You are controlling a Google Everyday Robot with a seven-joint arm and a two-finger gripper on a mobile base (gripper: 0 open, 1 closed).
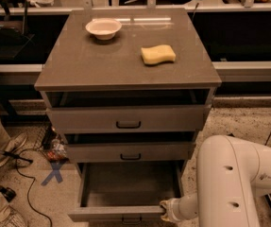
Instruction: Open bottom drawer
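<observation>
The grey cabinet (pixel 125 74) has three drawers. The bottom drawer (pixel 125 213) is pulled far out, and its inside shows bare. Its small dark bar handle (pixel 131 219) sits at the picture's bottom edge. The top drawer (pixel 128 118) and middle drawer (pixel 130 151) stand slightly out. My white arm (pixel 234 183) fills the lower right. My gripper (pixel 165 210) is at the right end of the bottom drawer's front panel, touching it.
A white bowl (pixel 103 28) and a yellow sponge (pixel 158 54) lie on the cabinet top. A person's legs and shoe (pixel 3 148) are at the left, with cables and a blue X mark (pixel 54 173) on the floor. Desks stand behind.
</observation>
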